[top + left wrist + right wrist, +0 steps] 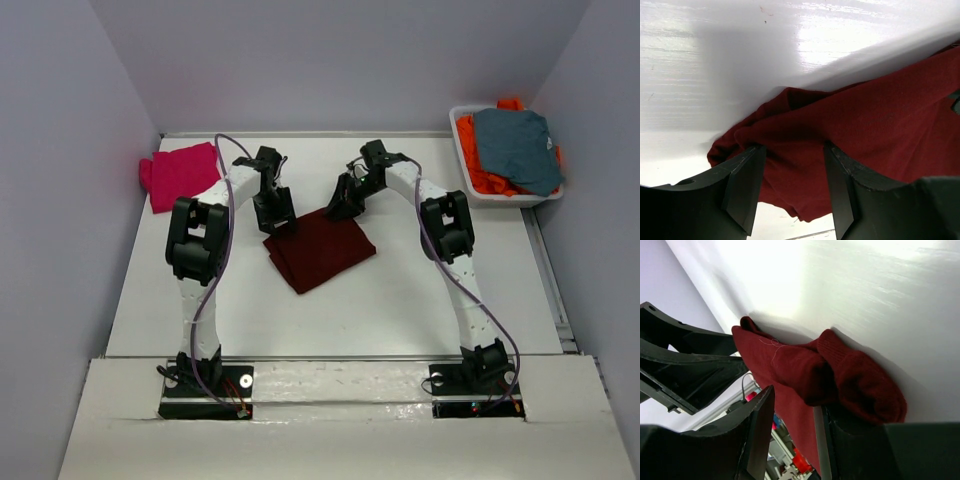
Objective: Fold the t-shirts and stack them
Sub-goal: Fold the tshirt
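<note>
Item: maroon t-shirt (318, 250), folded to a rough square, lying mid-table, skewed to the table's edges.
Left gripper (792, 150): at the shirt's far-left corner; jaws apart, straddling a rumpled edge, nothing pinched.
Right gripper (797, 410): at the far-right corner; jaws apart, cloth loose between them with a sliver of light beside it; a bunched sleeve lies just beyond.
Step in hand (judged): tidying the fold before stacking.
Handling advice: flatten the rumpled corner and tuck in the bunched sleeve first. Soft cloth drags, so rise clear of it before travelling. For carrying, take both far corners together and keep them level.
Likely stack site: pink t-shirt (182, 173), far-left edge, well apart from the maroon one.
Remaining stock: grey-blue garment (515, 148) over orange garment (480, 172) in white bin (458, 125), far right.
Surface: white table (400, 310), glossy, strong glare in both wrist views.
Room: plain pale walls (60, 150) on three sides.
</note>
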Action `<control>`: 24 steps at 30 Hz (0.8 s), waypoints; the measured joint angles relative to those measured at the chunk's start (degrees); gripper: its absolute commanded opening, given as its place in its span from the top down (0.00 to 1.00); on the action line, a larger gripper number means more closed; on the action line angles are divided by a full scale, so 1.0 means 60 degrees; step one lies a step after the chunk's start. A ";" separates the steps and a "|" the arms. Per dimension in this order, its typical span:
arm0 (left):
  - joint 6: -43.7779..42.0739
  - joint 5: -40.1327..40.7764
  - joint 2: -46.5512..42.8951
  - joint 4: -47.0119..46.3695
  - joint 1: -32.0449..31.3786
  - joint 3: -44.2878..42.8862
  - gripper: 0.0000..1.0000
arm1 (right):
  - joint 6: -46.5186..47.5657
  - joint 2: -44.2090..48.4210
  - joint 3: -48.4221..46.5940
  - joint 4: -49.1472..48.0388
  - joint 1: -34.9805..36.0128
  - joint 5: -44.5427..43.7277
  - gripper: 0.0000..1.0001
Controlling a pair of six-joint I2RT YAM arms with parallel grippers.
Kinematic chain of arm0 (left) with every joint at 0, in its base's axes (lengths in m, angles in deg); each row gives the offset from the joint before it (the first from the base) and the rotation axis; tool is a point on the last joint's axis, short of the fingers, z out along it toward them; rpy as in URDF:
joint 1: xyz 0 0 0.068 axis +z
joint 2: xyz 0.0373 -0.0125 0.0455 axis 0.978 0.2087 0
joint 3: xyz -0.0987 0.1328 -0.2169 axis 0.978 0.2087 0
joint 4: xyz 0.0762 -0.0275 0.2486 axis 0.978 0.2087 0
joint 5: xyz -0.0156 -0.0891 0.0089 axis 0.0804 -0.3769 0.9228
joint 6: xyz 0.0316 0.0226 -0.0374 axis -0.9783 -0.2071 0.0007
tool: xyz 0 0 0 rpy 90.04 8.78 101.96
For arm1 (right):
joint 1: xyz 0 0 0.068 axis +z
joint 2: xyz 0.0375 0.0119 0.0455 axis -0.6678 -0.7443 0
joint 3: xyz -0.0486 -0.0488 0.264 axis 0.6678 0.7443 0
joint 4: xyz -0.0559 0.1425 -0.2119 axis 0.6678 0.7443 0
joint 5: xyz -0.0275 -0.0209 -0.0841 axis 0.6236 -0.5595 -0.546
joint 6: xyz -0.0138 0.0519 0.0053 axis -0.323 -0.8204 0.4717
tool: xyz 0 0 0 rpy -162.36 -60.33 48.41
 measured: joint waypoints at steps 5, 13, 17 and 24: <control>-0.0004 -0.0033 0.0000 -0.0022 0.0000 0.0004 0.39 | -0.0186 -0.0084 0.0000 -0.0113 -0.0069 0.0080 0.57; 0.0000 0.0087 -0.0026 0.0000 0.0000 0.0000 0.39 | -0.0295 -0.0098 0.0000 -0.0189 -0.0131 0.0069 0.56; -0.0007 0.0229 -0.0240 0.0135 -0.0007 -0.0004 0.39 | -0.0182 0.0058 0.0233 -0.0215 -0.0168 -0.0124 0.56; -0.0047 0.0149 -0.0718 0.0189 -0.0007 -0.0004 0.39 | -0.0127 0.1377 0.2455 -0.0696 -0.0801 -0.0430 0.56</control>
